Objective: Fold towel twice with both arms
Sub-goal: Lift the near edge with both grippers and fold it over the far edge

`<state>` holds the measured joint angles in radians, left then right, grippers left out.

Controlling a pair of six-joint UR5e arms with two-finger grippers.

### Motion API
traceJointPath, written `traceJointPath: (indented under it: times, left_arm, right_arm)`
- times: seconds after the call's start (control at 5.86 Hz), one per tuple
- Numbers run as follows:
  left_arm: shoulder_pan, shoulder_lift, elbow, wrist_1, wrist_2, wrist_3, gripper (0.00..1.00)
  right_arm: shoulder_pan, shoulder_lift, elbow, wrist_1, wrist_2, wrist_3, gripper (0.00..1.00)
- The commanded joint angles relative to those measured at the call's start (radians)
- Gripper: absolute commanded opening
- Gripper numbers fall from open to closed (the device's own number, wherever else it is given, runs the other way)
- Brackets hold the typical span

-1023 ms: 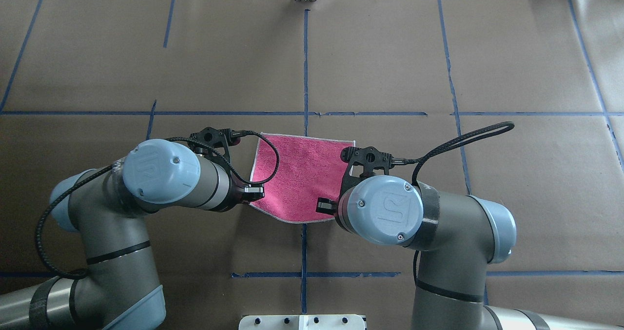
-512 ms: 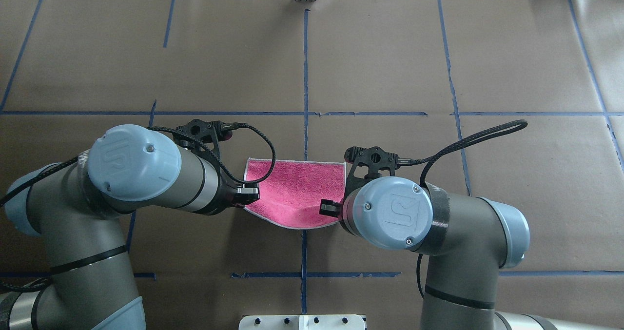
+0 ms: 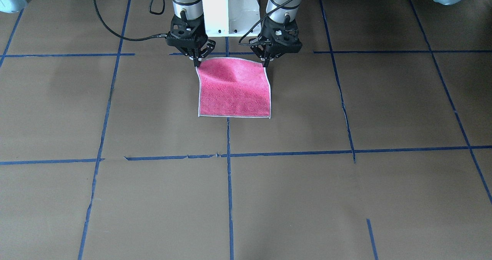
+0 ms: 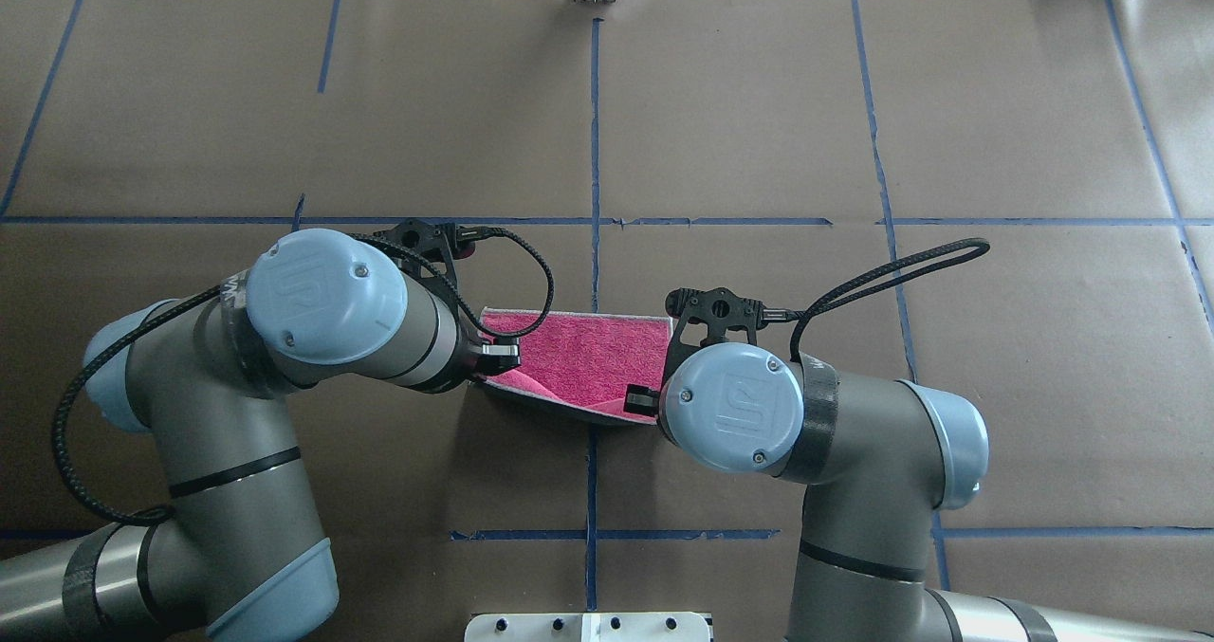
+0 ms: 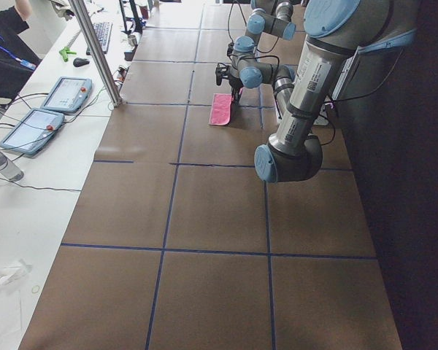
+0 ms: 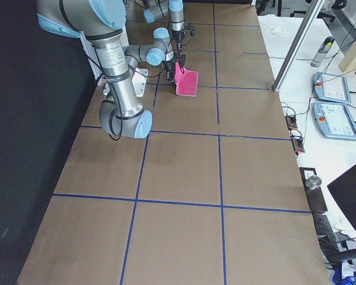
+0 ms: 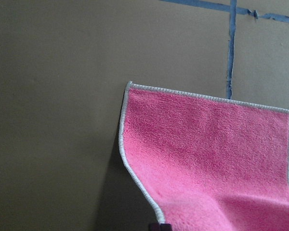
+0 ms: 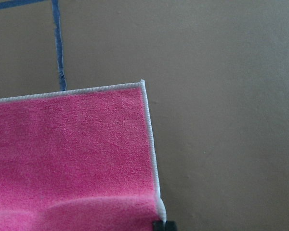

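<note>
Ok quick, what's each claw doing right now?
Left claw: closed, holding one raised corner of the towel.
Right claw: closed, holding the other raised corner.

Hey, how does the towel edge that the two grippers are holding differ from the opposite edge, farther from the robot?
The held edge of the towel is raised off the table; the far edge rests on it. The held edge bows slack between the left gripper and right gripper; the far edge runs straight, ungripped. Both have pale stitched edging.
</note>
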<state>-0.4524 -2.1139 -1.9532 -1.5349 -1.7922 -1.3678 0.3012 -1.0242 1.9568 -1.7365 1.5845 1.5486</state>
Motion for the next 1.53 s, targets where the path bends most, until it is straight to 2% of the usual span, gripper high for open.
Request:
traceJointPath:
  times: [0.0,0.34,0.51,0.68,1.02,1.19,1.36]
  left_arm:
    - [-0.031,-0.027,0.065,-0.004,0.004,0.026,0.0]
    - [-0.037,-0.067,0.121,-0.005,0.005,0.032,0.0]
    - [-0.048,-0.067,0.128,-0.005,0.005,0.047,0.0]
    - [-0.051,-0.071,0.148,-0.01,0.005,0.052,0.0]
    - [-0.062,-0.077,0.177,-0.014,0.005,0.064,0.0]
    - [-0.071,-0.089,0.192,-0.014,0.005,0.064,0.01]
    - [-0.104,-0.115,0.245,-0.021,0.005,0.073,0.11]
  right_arm:
    - [0.021,0.004,-0.028,0.002,-0.001,-0.004,0.02]
    - [0.053,0.033,-0.064,0.002,-0.001,-0.004,0.06]
    - [0.079,0.091,-0.131,0.003,-0.001,-0.001,0.09]
    - [0.1,0.099,-0.163,0.027,-0.001,-0.004,0.09]
    - [0.128,0.104,-0.292,0.185,0.0,-0.005,0.1]
    - [0.147,0.117,-0.302,0.183,0.0,-0.007,0.26]
    - [0.183,0.156,-0.361,0.184,0.011,-0.04,0.66]
